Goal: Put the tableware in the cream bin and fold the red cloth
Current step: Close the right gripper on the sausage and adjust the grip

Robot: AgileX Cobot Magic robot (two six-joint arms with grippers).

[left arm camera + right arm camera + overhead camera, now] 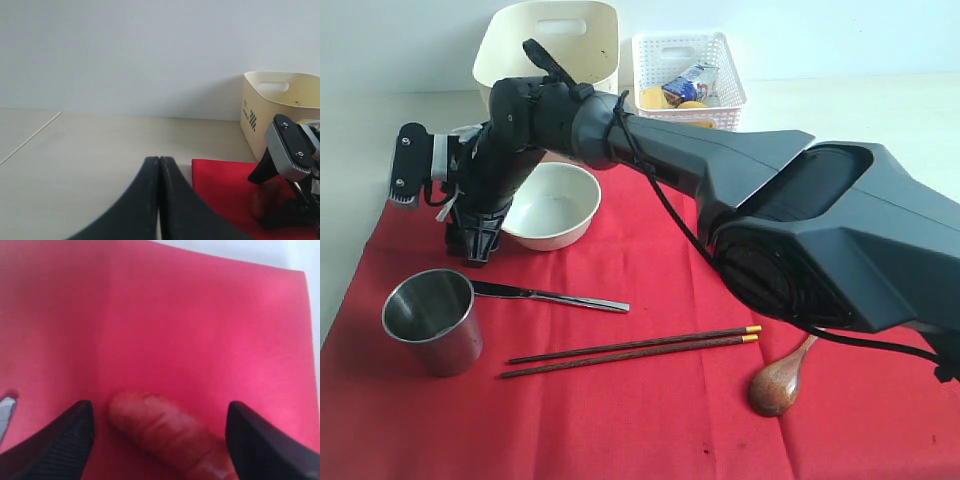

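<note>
Straddling sausage [165, 435] w/ R gripper [160, 412] spread, beside cream bowl [563, 236].

Soft, even, bright light leaves only faint shadows on the red cloth [650, 430], with mild glints on the steel cup [432, 325] standing on it. The right wrist view is badly out of focus, the cloth washed towards pink; in the left wrist view the cream bin [280, 107] beside the cloth is sharp.
</note>
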